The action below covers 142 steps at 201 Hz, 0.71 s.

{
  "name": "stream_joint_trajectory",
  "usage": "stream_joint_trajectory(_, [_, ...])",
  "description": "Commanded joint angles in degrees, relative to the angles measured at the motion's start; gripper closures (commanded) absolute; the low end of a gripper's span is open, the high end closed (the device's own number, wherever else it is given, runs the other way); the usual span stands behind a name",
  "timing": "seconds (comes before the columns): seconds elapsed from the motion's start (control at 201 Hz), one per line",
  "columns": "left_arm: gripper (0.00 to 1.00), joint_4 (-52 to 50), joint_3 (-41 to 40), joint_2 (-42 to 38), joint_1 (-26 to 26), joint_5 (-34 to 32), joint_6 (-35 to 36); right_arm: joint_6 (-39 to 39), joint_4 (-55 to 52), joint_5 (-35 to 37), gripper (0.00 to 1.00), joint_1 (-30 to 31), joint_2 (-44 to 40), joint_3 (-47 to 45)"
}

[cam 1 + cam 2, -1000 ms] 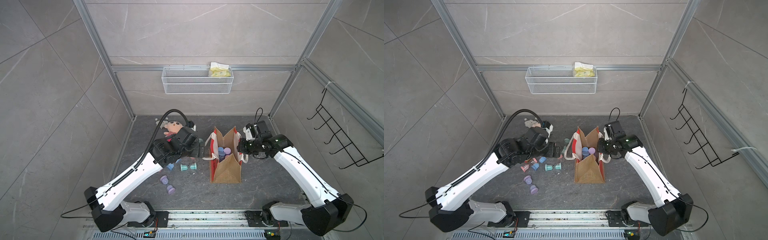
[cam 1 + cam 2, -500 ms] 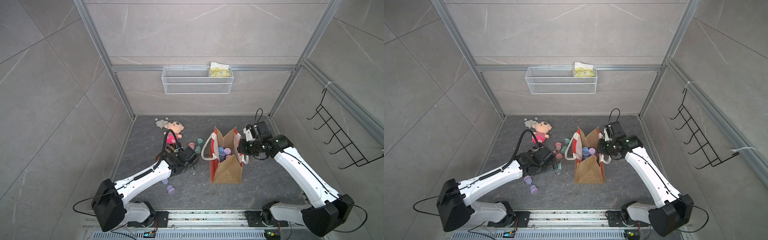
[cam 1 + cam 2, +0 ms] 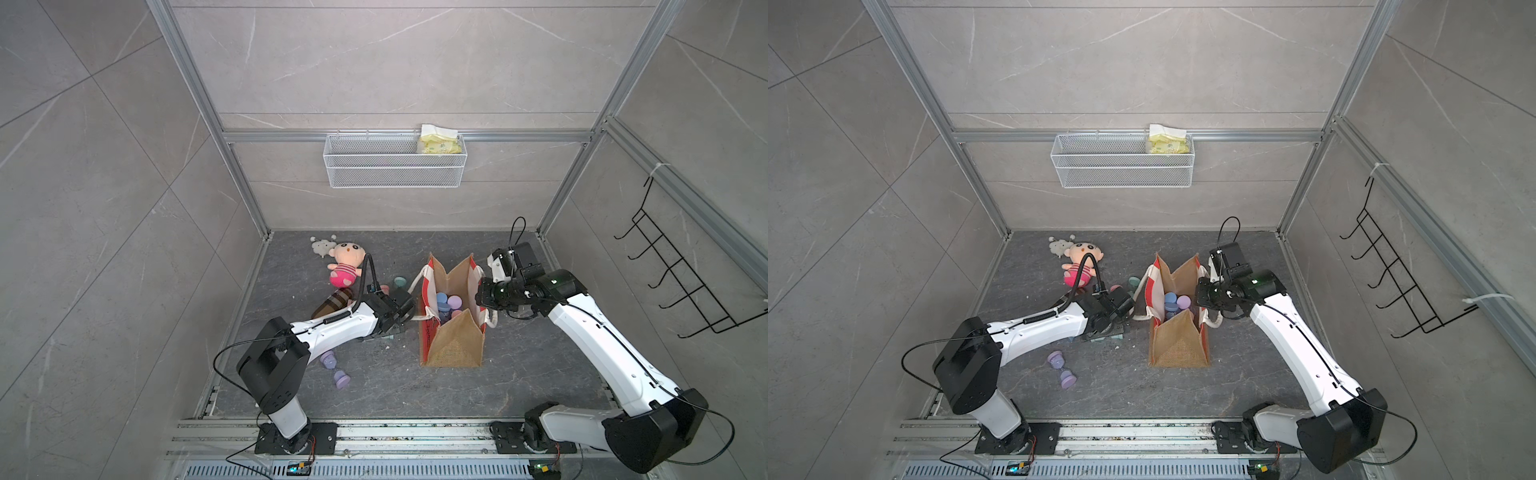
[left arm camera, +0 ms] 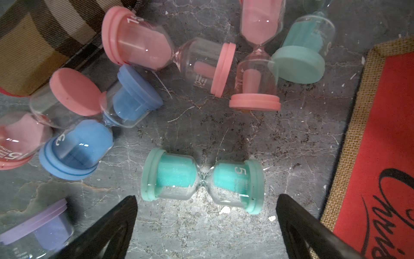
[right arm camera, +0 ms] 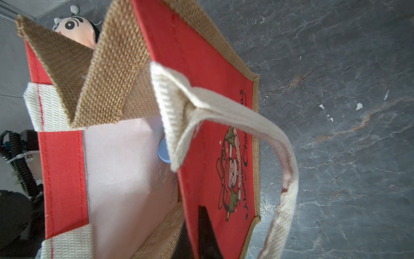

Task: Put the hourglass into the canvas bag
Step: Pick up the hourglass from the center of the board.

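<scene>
Hourglass [image 4: 202, 179], teal sand in clear glass with mint rubber end caps, lies on its side just ahead of the left pincer [image 4: 206, 196], whose jaws stand wide, one toward each cap. It is probably light, slippery and fragile at the thin neck, so it is best gripped across one bulb. On that pincer's right stands the red-and-burlap canvas bag [image 4: 380, 134], its rim clamped by the right pincer [image 3: 483, 297].
</scene>
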Motion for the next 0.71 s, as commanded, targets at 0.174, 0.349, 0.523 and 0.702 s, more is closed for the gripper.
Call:
stream_joint_trajectory(0.174, [0.00, 4.1, 0.1, 1.3, -0.4, 3.3, -8.7, -1.2, 0.7, 0.6, 1.00, -0.1, -0.5, 0.5])
stream_joint_trajectory(0.349, [0.00, 8.7, -0.2, 4.1, -1.0, 6.1, -15.2, -1.5, 0.5, 0.4, 1.00, -0.2, -0.9, 0.5])
stream_joint_trajectory(0.523, [0.01, 9.1, 0.3, 6.6, -1.0, 6.4, -23.3, -2.2, 0.6, -1.1, 1.00, -0.2, -1.3, 0.3])
stream_joint_trajectory(0.702, [0.01, 6.2, 1.8, 8.4, -0.8, 4.5, -30.4, -2.1, 1.4, -3.3, 1.00, -0.2, -2.2, -0.6])
